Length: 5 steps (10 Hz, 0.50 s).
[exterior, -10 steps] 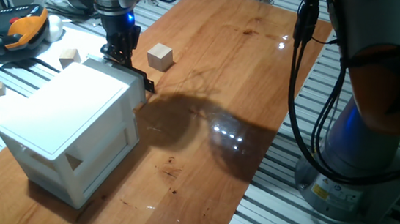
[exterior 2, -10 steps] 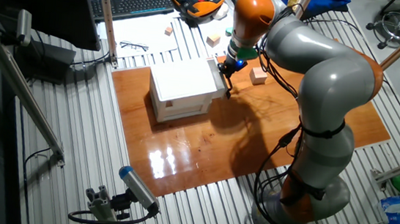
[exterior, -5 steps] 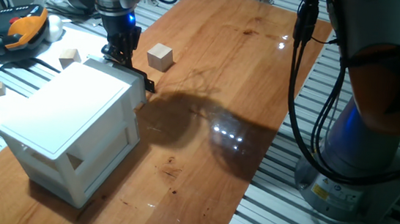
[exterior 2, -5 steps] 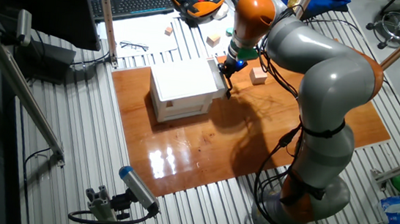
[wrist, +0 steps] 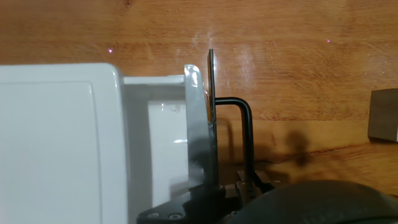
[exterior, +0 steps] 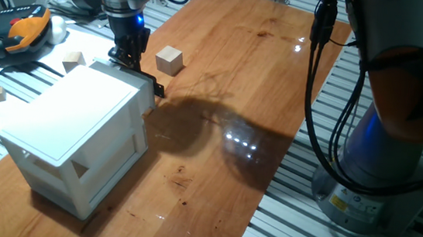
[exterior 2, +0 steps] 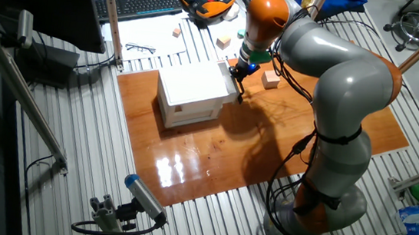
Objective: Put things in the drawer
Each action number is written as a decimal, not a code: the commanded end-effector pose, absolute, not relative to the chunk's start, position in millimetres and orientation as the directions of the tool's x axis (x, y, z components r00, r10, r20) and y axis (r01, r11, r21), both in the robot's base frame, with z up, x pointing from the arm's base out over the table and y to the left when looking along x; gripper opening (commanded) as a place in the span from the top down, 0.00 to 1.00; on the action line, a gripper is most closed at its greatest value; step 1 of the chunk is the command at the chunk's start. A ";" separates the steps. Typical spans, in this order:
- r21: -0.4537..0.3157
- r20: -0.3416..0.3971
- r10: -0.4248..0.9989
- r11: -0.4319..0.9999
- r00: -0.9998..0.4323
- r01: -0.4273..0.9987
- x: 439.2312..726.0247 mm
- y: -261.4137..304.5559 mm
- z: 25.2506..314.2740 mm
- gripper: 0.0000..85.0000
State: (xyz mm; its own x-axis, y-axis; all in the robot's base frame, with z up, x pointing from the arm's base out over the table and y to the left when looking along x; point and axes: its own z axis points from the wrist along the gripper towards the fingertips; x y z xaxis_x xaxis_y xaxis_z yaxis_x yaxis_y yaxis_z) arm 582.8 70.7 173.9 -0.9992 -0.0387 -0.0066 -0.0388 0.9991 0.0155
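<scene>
Pincer (wrist: 227,155): I read both fingers outside the drawer (wrist: 163,143) front, by the black handle (wrist: 244,134); whether it grips, I cannot tell. Unchanged over the last second: drawer only slightly open. Arm bends down, upper left. Cube (exterior: 169,59) right of it, outside.

Glossy varnished wood table (exterior: 232,66); smooth white plastic-looking cabinet (exterior: 70,132).

I saw a plain white cabinet (exterior: 70,128), a white drawer (wrist: 168,137) with a black handle (wrist: 244,134), a pale wooden cube (exterior: 169,60), and a reddish-brown grained table (exterior: 229,97).
</scene>
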 end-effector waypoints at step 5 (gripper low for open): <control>0.010 -0.008 -0.039 0.999 -0.999 -0.039 582.9 69.5 176.5 1.00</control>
